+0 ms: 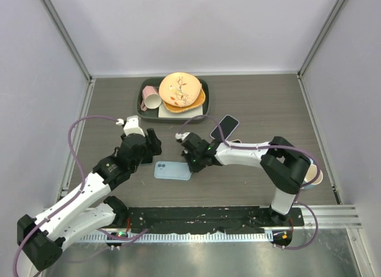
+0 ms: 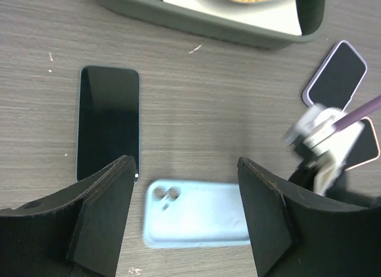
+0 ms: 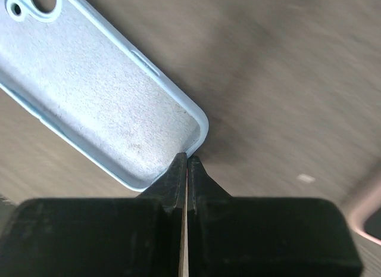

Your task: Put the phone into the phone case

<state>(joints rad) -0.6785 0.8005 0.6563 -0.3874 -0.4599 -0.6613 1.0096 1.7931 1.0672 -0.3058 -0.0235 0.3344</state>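
The light-blue phone case (image 1: 172,170) lies flat on the wooden table, camera holes toward the left. In the right wrist view its soft inner lining (image 3: 89,92) faces up. My right gripper (image 1: 193,164) is shut, its tips (image 3: 187,159) pinching the wall at the case's right-hand end. The phone (image 2: 108,122), dark screen up, lies just left of the case (image 2: 196,220); in the top view my left arm covers most of it. My left gripper (image 2: 186,170) hovers open over the case and the phone, holding nothing.
A dark green tray (image 1: 144,113) at the back holds plates and a pink cup (image 1: 151,100). A purple-cased phone (image 1: 224,127) and a pink-rimmed one (image 2: 363,145) lie right of the right wrist. A cup (image 1: 314,176) stands by the right arm's elbow.
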